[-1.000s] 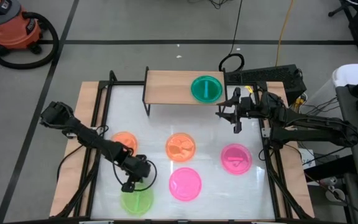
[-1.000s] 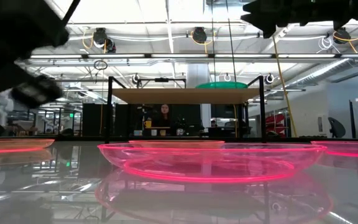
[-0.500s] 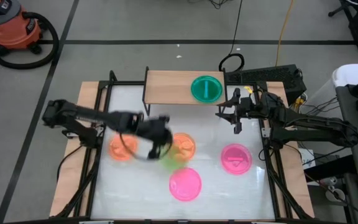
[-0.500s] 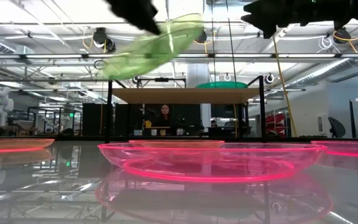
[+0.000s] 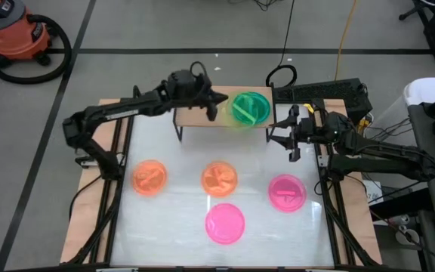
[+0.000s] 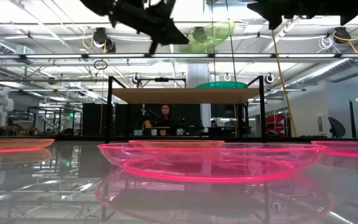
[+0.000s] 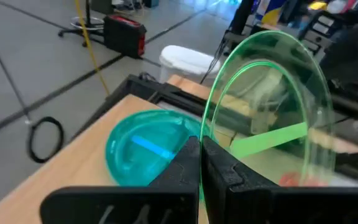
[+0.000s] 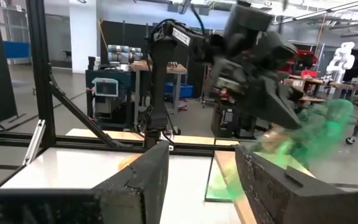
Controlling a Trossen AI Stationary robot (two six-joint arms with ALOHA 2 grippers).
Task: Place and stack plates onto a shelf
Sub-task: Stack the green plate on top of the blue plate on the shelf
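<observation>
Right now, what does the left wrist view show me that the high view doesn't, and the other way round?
Only the left wrist view: the left gripper shut on the rim of the green plate, which stands tilted on edge above the cyan plate.

Only the high view: two orange plates and two pink plates lying on the white tabletop, and the right gripper open, waiting beside the shelf's right end.

Both: the green plate held over the cyan plate on the wooden shelf.

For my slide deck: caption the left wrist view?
Left gripper holds translucent green plate above cyan plate on wooden shelf.
</observation>
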